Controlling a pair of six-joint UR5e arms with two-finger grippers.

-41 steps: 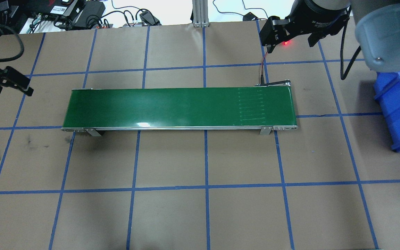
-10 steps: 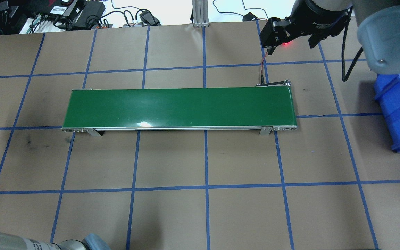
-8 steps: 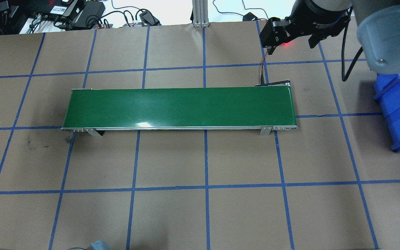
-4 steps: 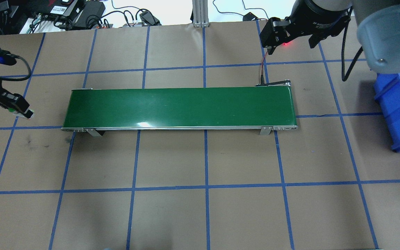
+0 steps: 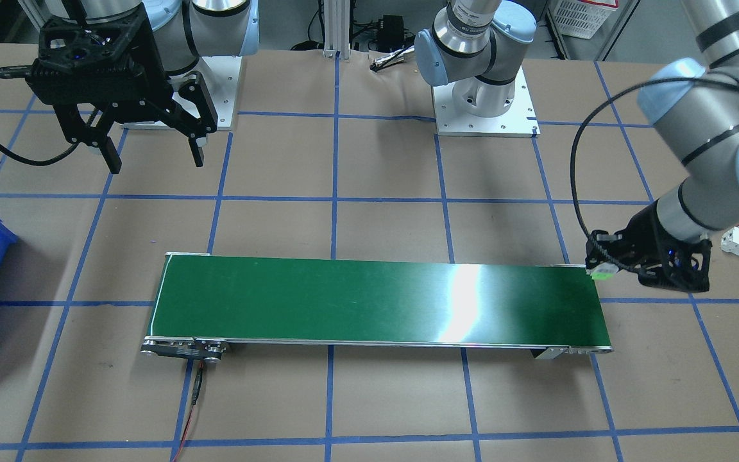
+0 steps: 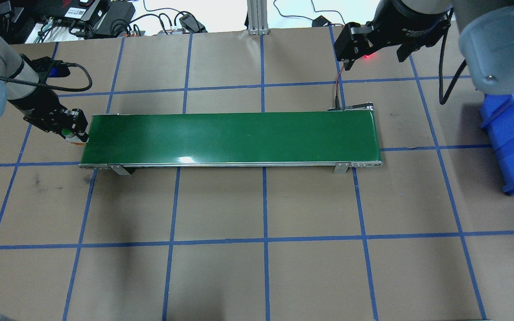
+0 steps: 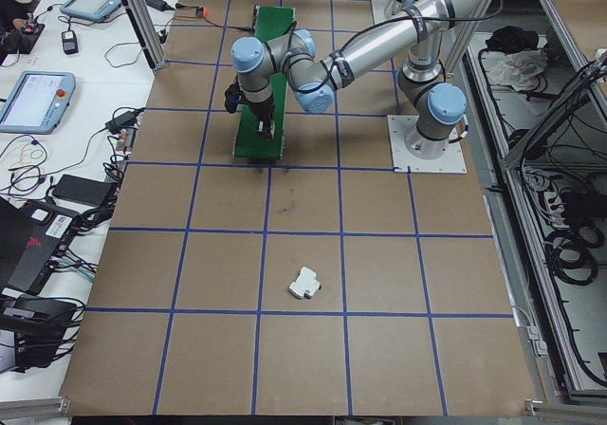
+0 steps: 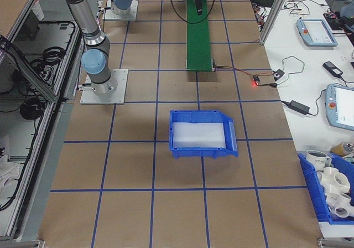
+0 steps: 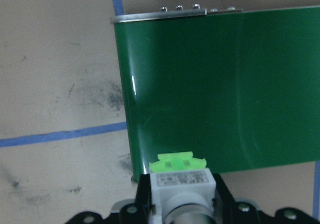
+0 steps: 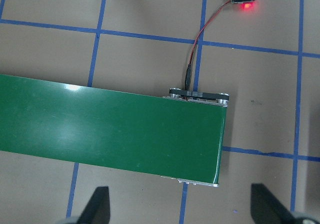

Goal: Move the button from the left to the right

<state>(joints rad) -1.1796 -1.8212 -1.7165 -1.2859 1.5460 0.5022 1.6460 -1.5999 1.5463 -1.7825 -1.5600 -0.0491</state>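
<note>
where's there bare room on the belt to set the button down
The whole green conveyor belt is bare from end to end. The only crowded spot is its left end, where the left end effector holds the green-capped push-button. The right end effector hangs clear, high above the belt's other end.

A conveyor belt (image 6: 230,139) lies across the middle of the table (image 6: 266,276), running from the robot's left to its right. The left gripper (image 6: 72,131) sits just off the belt's left end, clamped on the button (image 9: 181,176) (the button's base points toward the belt). The right gripper (image 5: 151,144) hangs with jaws spread high above the belt's right end. A bin (image 8: 202,133) stands well beyond the belt's right end. A white block (image 7: 304,283) lies on the table well past the left end.
</note>
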